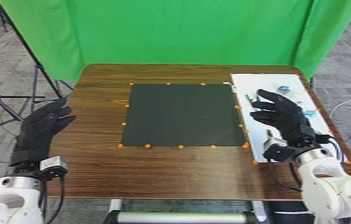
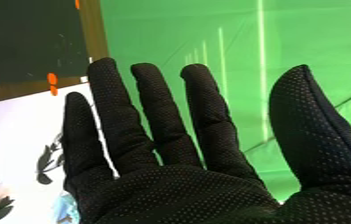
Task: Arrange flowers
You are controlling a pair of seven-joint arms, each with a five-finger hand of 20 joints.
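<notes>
On the table's clock face, the left hand (image 1: 38, 127) hangs at nine o'clock, open, its fingers loosely extended. The dark mat (image 1: 180, 115) lies at the middle, ringed by orange dots (image 1: 148, 146). At two to three o'clock is a white sheet (image 1: 260, 82) bearing dark leafy sprigs (image 2: 45, 162) and pale-blue items (image 1: 282, 89) — too small to name. Above it is the right hand (image 1: 282, 114) — open, fingers straight, thumb apart.

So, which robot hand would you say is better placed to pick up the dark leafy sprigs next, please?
Right, probably: the black-gloved right hand is above the white board bearing the sprigs; the black-gloved left hand is across the brown wooden table.
</notes>
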